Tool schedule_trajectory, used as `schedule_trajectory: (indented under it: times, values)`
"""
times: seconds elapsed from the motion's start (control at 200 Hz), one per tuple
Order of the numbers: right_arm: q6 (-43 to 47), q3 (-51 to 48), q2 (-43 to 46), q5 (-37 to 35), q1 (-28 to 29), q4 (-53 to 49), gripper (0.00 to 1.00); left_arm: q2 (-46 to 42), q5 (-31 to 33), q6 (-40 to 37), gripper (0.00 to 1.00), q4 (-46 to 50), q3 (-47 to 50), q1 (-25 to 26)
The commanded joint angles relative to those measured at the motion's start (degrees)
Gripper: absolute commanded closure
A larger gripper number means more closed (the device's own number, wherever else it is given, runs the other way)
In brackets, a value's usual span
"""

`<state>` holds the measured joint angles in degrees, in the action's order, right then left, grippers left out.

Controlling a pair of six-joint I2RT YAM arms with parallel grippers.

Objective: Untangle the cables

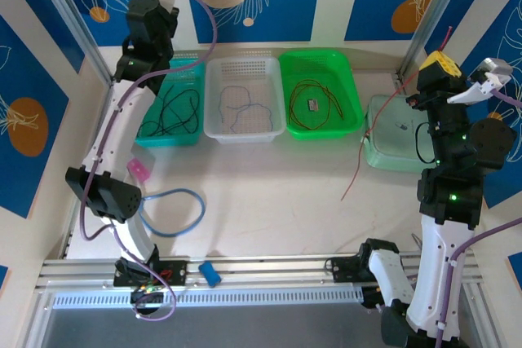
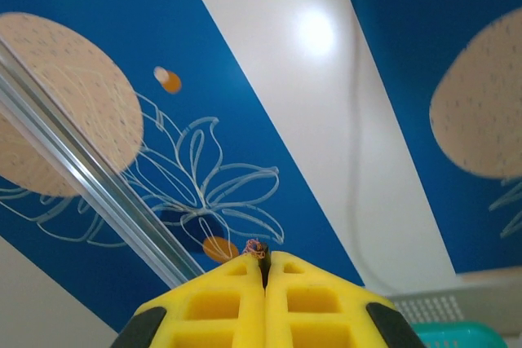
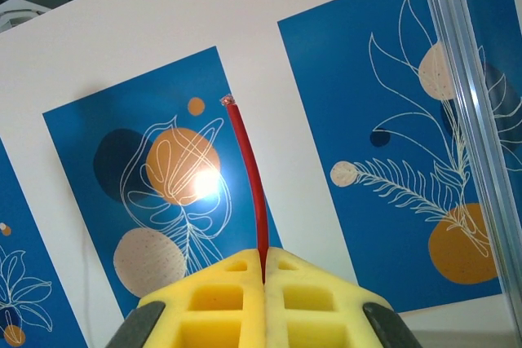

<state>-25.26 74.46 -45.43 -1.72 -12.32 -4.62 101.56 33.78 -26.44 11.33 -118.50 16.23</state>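
My left gripper (image 2: 267,257) is raised toward the back wall, high at the back left (image 1: 147,18). Its yellow fingers are shut on a black cable end (image 2: 263,250) with frayed copper strands. More black cables (image 1: 173,112) lie in the teal basket (image 1: 189,63). My right gripper (image 3: 263,254) is lifted at the right (image 1: 441,64), shut on a red cable (image 3: 249,169). That cable sticks up past the fingers and trails down to the table (image 1: 356,169). A grey-blue cable (image 1: 242,107) lies in the white basket (image 1: 214,79), and red and brown-orange cables (image 1: 314,107) in the green basket (image 1: 352,79).
A pale green tray (image 1: 391,152) sits under the right arm. A thick light-blue hose loop (image 1: 201,203) and a pink piece (image 1: 139,169) lie by the left arm. A small blue object (image 1: 210,273) rests on the front rail. Metal frame posts stand at both back corners.
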Motion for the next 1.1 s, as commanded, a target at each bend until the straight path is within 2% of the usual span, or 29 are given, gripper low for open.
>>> schedule_trajectory:
  times: [0.0, 0.095, 0.18, 0.255, 0.36, 0.795, 1.095]
  values:
    - [1.13, 1.43, 0.63, -1.11, 0.42, -0.06, 1.00, -1.27, 1.57, 1.89, 1.00, -0.36, 0.67, -0.54]
    - [0.19, 1.46, 0.28, -0.77, 0.45, 0.40, 1.00, -0.81, 2.33, 3.85, 1.00, 1.62, 0.84, 0.18]
    - [-0.57, 1.45, -0.01, -0.40, 0.45, 0.65, 1.00, 0.29, 6.86, 3.21, 1.00, 2.07, 1.64, 1.61]
    - [-0.59, 1.33, -0.01, -0.31, 0.45, 0.63, 1.00, 0.36, 9.93, 2.05, 1.00, -0.76, 5.13, 2.68]
    - [-0.02, 1.50, 0.15, -0.48, 0.51, 0.33, 1.00, -0.70, 10.83, 2.24, 1.00, -4.82, 11.17, 3.80]
    - [2.00, 1.75, 0.80, -1.16, 0.78, -0.67, 1.00, -4.80, 14.61, 12.68, 1.00, -7.69, 27.51, 5.92]
    - [1.70, 1.17, 1.24, -1.01, 0.98, -0.97, 1.00, -7.51, 12.98, 26.34, 1.00, -2.01, 36.92, 5.74]
